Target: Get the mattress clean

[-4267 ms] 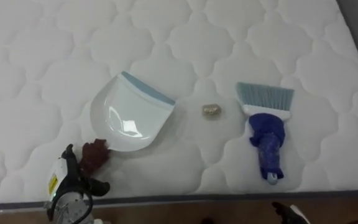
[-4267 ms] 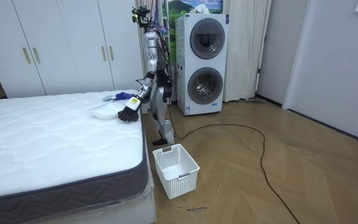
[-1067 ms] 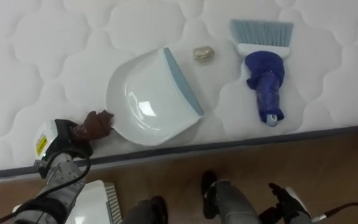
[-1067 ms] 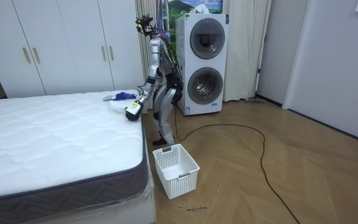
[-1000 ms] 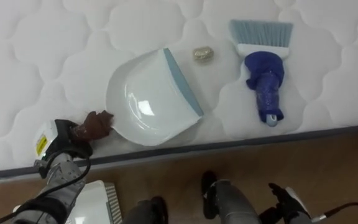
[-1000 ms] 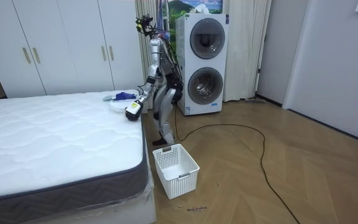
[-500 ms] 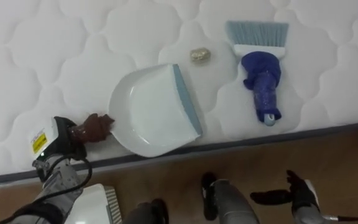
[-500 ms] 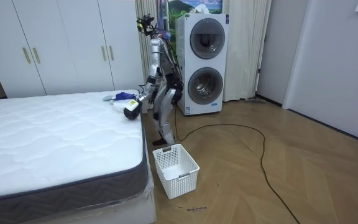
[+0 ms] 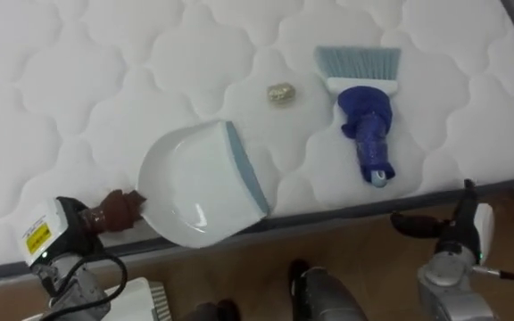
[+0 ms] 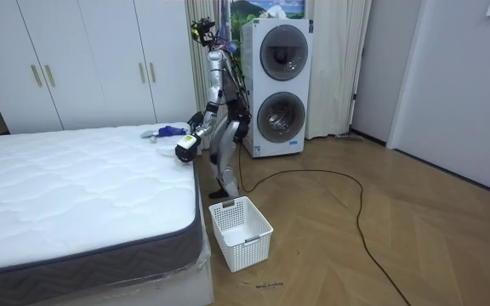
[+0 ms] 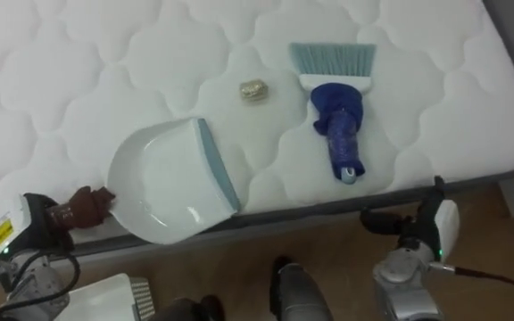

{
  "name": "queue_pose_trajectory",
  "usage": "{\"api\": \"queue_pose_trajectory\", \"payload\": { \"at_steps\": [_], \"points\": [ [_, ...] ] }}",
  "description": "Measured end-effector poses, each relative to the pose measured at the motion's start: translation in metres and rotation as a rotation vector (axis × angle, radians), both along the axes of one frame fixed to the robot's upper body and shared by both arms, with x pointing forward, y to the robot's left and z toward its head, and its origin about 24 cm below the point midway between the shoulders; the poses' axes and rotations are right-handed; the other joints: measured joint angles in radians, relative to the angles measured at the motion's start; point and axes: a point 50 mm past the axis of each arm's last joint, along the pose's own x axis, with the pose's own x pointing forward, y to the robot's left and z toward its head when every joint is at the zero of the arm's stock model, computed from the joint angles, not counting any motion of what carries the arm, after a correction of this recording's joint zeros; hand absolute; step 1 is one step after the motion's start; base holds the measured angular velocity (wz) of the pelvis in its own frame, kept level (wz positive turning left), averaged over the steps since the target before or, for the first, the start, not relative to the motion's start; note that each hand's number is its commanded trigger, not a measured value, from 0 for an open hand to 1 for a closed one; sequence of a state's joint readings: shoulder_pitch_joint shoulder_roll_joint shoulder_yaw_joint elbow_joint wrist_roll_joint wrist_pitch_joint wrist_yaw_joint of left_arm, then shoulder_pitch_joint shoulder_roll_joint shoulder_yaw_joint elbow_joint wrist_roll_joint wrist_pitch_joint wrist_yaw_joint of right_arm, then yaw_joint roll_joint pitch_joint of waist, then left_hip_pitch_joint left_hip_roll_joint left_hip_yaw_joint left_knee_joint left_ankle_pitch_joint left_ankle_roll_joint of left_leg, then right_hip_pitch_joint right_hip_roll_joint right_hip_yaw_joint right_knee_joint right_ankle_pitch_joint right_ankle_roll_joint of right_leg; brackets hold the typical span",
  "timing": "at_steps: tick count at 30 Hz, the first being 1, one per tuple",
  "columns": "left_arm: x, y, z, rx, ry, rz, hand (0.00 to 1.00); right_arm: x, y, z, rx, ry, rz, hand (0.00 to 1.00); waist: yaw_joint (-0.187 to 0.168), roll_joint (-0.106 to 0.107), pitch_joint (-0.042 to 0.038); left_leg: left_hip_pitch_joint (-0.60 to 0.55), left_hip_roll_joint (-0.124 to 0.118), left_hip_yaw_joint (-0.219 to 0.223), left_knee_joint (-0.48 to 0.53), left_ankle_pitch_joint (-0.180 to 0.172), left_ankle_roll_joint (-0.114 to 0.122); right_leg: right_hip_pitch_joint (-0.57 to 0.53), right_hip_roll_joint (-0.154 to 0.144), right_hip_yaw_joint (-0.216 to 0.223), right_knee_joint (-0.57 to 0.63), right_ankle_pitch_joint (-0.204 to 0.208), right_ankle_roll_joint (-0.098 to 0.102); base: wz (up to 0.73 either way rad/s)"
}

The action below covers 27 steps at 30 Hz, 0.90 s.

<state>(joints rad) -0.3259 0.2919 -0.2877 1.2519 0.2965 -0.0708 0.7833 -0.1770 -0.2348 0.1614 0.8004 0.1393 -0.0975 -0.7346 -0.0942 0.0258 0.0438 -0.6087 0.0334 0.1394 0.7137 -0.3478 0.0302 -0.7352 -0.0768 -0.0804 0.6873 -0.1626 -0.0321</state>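
A white dustpan with a pale blue lip lies near the mattress's front edge, its brown handle pointing left. My left hand is shut on that handle. A small crumpled scrap sits on the quilted mattress beyond the pan. Right of it lies a blue hand brush with pale bristles pointing away. My right hand hangs open below the bed edge, under the brush. In the room view I stand at the bed's far corner, with the dustpan by my left hand.
A white plastic basket stands on the wooden floor beside the bed, and its rim shows under my left arm. Washing machines are stacked behind me. White wardrobes line the back wall.
My left hand has pulled the dustpan back and turned it, so part of it now overhangs the bed's edge. My right hand has risen toward the bed edge.
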Motion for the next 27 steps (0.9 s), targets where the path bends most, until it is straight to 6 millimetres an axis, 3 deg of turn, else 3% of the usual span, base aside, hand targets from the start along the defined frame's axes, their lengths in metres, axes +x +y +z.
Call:
{"api": "queue_pose_trajectory", "payload": {
  "at_steps": [5,17,23,27],
  "points": [
    [-0.011,0.005,-0.006,-0.041,0.016,0.095,1.00,0.009,0.004,0.013,-0.097,-0.063,-0.006,0.00,0.023,-0.001,-0.0017,0.026,0.000,0.013,-0.021,0.001,-0.001,0.013,0.005,0.014,-0.009,0.001,0.000,-0.07],
    [-0.015,0.008,-0.009,-0.111,0.009,0.196,1.00,0.035,0.015,0.052,-0.215,-0.281,-0.020,0.00,0.060,-0.002,-0.0013,0.028,-0.007,0.008,-0.027,0.002,-0.001,0.011,0.005,0.024,-0.005,-0.004,0.005,0.00],
    [-0.012,0.009,-0.007,-0.146,0.005,0.217,1.00,0.042,0.019,0.061,-0.213,-0.323,0.000,0.00,0.069,-0.016,0.0059,0.024,-0.010,0.003,-0.026,0.002,-0.001,0.008,0.000,0.021,0.002,-0.010,0.005,0.02],
    [-0.002,0.007,-0.003,-0.162,-0.013,0.205,1.00,0.054,0.025,0.073,-0.206,-0.366,0.028,0.00,0.068,-0.024,0.0065,0.010,-0.010,-0.003,-0.021,0.002,-0.001,-0.002,-0.006,0.012,0.007,-0.012,0.004,0.06]
  ]
}}
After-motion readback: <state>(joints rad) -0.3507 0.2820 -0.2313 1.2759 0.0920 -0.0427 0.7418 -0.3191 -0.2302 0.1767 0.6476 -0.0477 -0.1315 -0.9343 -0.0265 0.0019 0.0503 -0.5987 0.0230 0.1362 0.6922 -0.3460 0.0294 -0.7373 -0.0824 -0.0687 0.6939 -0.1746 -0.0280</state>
